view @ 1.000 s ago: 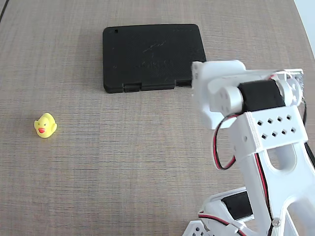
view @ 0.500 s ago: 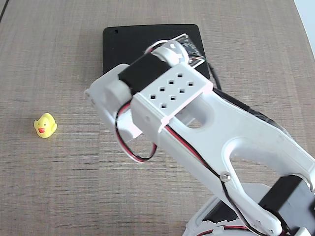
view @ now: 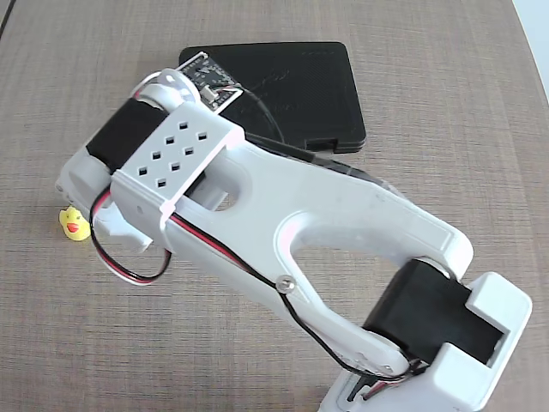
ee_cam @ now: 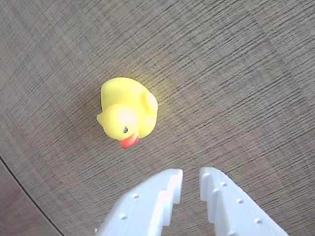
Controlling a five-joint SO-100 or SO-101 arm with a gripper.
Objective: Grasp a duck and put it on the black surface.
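Observation:
The duck (ee_cam: 128,114) is small and yellow with a red-orange beak. It sits upright on the wood-grain table, just beyond my fingertips in the wrist view. My gripper (ee_cam: 191,171) hangs above the table, short of the duck, shut to a thin slit with nothing between its white fingers. In the fixed view the duck (view: 74,225) peeks out at the left from under the arm's wrist block, and the fingers themselves are hidden beneath the arm. The black surface (view: 300,81) lies flat at the top centre, its left part covered by the arm.
The white arm (view: 283,223) stretches diagonally from its base at the bottom right across the middle of the table (view: 86,343). A dark seam or table edge (ee_cam: 24,191) runs through the lower left corner of the wrist view.
The arm has swung from the right side across the black surface to the left. Its wrist now hangs over the duck, which has stayed in place.

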